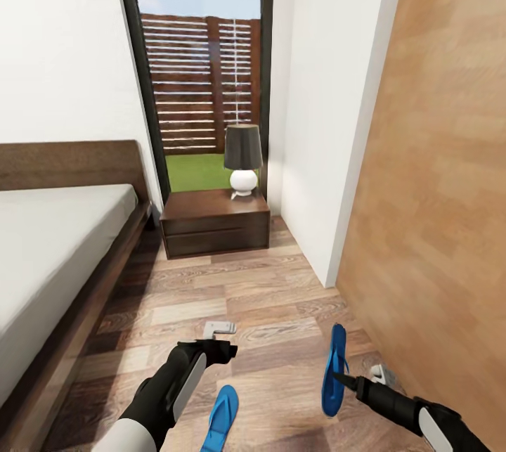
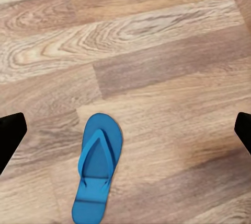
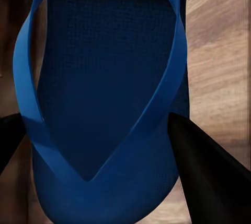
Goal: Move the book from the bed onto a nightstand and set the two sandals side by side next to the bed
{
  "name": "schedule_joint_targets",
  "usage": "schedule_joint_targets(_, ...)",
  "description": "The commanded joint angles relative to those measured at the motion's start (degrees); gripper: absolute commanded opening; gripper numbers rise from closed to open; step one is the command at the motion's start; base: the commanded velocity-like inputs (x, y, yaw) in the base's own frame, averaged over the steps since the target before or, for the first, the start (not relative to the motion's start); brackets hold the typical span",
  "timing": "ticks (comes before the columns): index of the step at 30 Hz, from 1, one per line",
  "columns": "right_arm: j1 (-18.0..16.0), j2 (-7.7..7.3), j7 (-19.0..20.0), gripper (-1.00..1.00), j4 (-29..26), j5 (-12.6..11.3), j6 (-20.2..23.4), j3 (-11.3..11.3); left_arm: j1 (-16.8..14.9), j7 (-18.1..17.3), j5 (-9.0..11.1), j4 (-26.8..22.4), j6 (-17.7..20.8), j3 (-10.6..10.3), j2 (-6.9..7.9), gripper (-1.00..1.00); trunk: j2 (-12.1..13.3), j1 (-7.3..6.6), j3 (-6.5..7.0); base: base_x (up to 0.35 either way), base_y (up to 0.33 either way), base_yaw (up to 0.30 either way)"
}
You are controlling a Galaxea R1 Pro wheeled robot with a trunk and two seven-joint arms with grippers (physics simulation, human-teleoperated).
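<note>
The sandal step is in hand. The right gripper (image 1: pixel 340 376) has its dark fingers on either side of one blue sandal (image 1: pixel 334 370), and in the right wrist view the sandal (image 3: pixel 104 104) sits squarely between the fingertips (image 3: pixel 209 177), straps facing the camera; the jaws look closed onto its edges, pinching it. Whether it is lifted clear of the wood-plank floor (image 1: pixel 267 297) or just resting on it cannot be told.

The other sandal (image 1: pixel 221 415) lies flat on the floor below the left gripper (image 1: pixel 221 341), which hovers above it. In the left wrist view that sandal (image 2: pixel 97 167) lies between the two dark fingertips (image 2: pixel 10 135), which are spread wide and touch nothing.

The two sandals are apart and not parallel, so the next move likely calls for carrying the held one across toward its mate and setting it down alongside, toes matching, near the bed (image 1: pixel 56 255) on the left.

Both sandals are bright blue flip-flops, thin-soled with a V of blue straps. The nightstand (image 1: pixel 214 220) stands ahead by the window with a lamp (image 1: pixel 243 160) on top.
</note>
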Motion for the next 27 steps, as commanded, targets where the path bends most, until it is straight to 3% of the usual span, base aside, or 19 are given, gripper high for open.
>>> schedule_joint_targets(1, 0.0, -0.31, 0.1, -1.0, -1.3, -0.3, 1.8, -0.1, 0.0, 0.5, 0.6, 0.0, 0.2, -0.2, 0.02, 1.0, -0.4, 0.21, -0.24, 0.0, 0.0, 0.0)
schedule_joint_targets(6, 0.0, -1.26, 0.8, -1.0, -4.2, -0.7, 5.9, -0.4, 0.0, 0.5, 0.6, -0.1, 0.2, -0.2, -0.05, 1.0, -0.9, 0.54, -1.31, 0.0, 0.0, 0.0)
schedule_joint_targets(9, 0.0, -1.98, 5.9, -1.0, -4.4, -0.8, 6.2, -0.3, 0.0, 0.5, 0.6, -0.1, 0.2, -0.2, -0.06, 1.0, -0.9, 0.61, -1.97, 0.0, 0.0, 0.0)
schedule_joint_targets(11, 0.0, -2.32, 11.8, -1.0, -4.4, -0.6, 6.4, -0.2, 0.0, 0.5, 0.6, -0.1, 0.2, -0.2, -0.06, 1.0, -1.0, 0.67, -2.42, 0.0, 0.0, 0.0)
schedule_joint_targets(13, 0.0, -2.4, 14.2, -1.0, -4.3, -0.5, 6.4, -0.2, 0.0, 0.5, 0.6, 0.0, 0.2, -0.2, -0.06, 1.0, -1.0, 0.72, -2.86, 0.0, 0.0, 0.0)
schedule_joint_targets(27, 0.0, -2.4, 14.9, -1.0, -4.2, -0.5, 6.4, -0.3, 0.0, 0.5, 0.6, 0.0, 0.2, -0.2, -0.06, 1.0, -1.2, 1.08, -5.96, 0.0, 0.0, 0.0)
